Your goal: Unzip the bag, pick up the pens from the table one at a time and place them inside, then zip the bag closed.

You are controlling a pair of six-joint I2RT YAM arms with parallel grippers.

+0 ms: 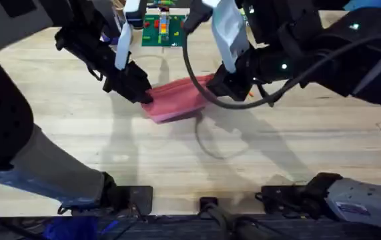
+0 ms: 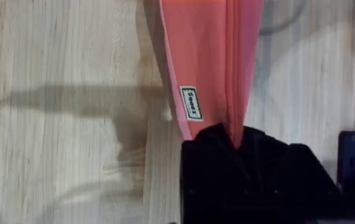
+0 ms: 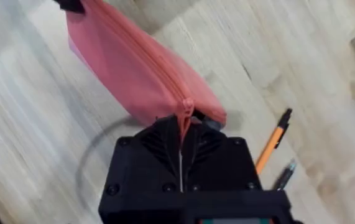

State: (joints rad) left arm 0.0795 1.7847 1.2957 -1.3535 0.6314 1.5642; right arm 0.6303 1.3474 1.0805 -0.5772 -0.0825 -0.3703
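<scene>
Two grippers stretch the bag (image 1: 174, 101) over the middle of the table (image 1: 77, 147). The right gripper (image 3: 183, 127) is closed on the zipper pull at one end; the left gripper (image 2: 236, 140) is clamped on the fabric at the opposite end. The zip looks closed, so unzipping seems barely begun. A good stroke likely runs straight along the teeth while the left end stays anchored. Beyond, the orange pen (image 3: 273, 140) and black pen (image 3: 285, 175) lie beside the bag.
</scene>
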